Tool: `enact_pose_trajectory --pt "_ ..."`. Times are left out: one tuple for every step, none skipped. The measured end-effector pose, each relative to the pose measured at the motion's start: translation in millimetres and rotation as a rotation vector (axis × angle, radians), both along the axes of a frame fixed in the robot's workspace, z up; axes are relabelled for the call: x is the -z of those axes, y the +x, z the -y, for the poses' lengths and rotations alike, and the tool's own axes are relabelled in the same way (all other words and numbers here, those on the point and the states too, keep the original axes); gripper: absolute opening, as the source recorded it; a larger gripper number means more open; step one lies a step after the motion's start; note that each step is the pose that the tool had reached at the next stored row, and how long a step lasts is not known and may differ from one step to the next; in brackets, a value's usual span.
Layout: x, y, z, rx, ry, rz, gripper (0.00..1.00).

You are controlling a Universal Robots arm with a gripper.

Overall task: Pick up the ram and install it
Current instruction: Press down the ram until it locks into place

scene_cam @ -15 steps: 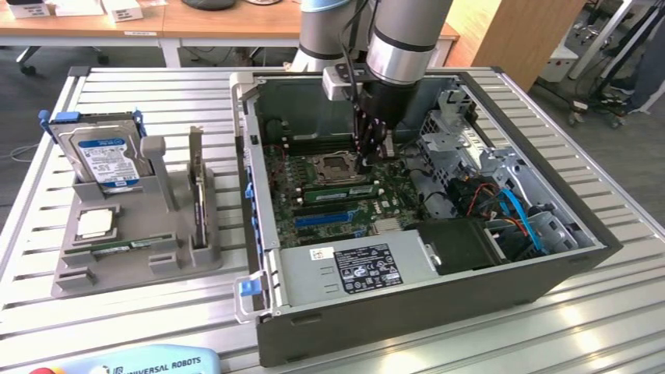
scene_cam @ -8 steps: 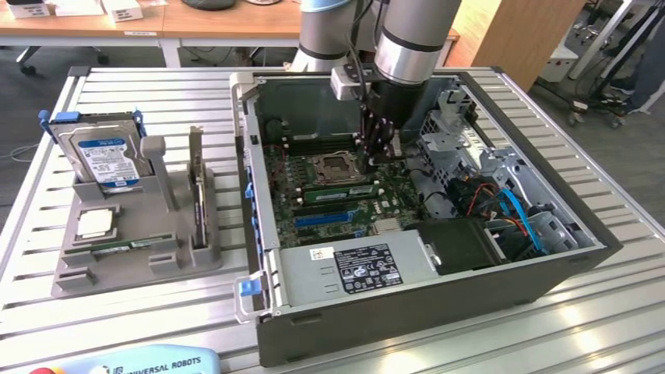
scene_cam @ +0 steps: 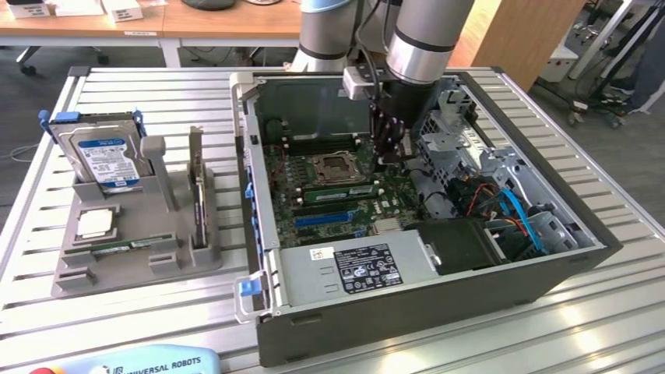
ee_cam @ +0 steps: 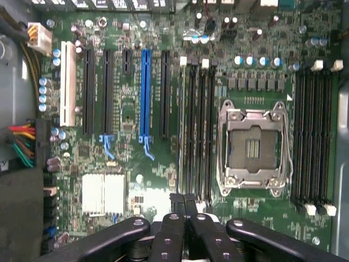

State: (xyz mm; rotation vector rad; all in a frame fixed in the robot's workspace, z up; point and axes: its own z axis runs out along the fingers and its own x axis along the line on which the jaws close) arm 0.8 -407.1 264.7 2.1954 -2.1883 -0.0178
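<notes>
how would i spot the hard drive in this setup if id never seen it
Start at the open computer case on the slatted table; beside it, on the exterior view's left, sits a grey holder. The hard drive stands upright at its far end, the one silver box with a blue label.

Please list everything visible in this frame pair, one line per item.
table: one, silver, slatted, under everything
computer case: one, dark grey, open, exterior view's right
motherboard: one, green, inside the case
processor socket: one, silver, on the motherboard
holder: one, grey, exterior view's left
hard drive: one, silver with blue label, upright in the holder
processor chip: one, silver, square, flat in the holder
ram: at least one, green, on its long edge at the holder's front
robot arm: one, silver-grey, reaching into the case
gripper: one, black, jaws shut, over the motherboard
</notes>
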Motion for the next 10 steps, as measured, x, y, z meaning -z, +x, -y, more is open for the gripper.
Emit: enact_pose_trajectory --pt "0.0 0.1 0.0 0.0 0.0 -0.0001 0.1" --pt "0.0 0.1 0.0 0.0 0.0 -0.0001 0.1" --pt "0.0 0.1 0.0 0.0 0.0 -0.0001 0.1" --pt "0.0 0.1 0.0 0.0 0.0 -0.0001 0.1" --pt "0.1 0.1 0.0 0.0 -0.0001 -0.0002 0.1" --pt "0.3 0.1 0.0 0.0 -0.0002 -0.0002 0.1" --pt "0.6 0.1 0.0 0.0 0.0 -0.0001 0.1" --pt "1.1 0.1 0.0 0.0 0.0002 -0.0001 0.1" --pt "1.6 0.1 0.0 0.0 0.0001 -0.0001 0.1" --pt "2.1 0.1 0.0 0.0 0.0 -0.0001 0.1"
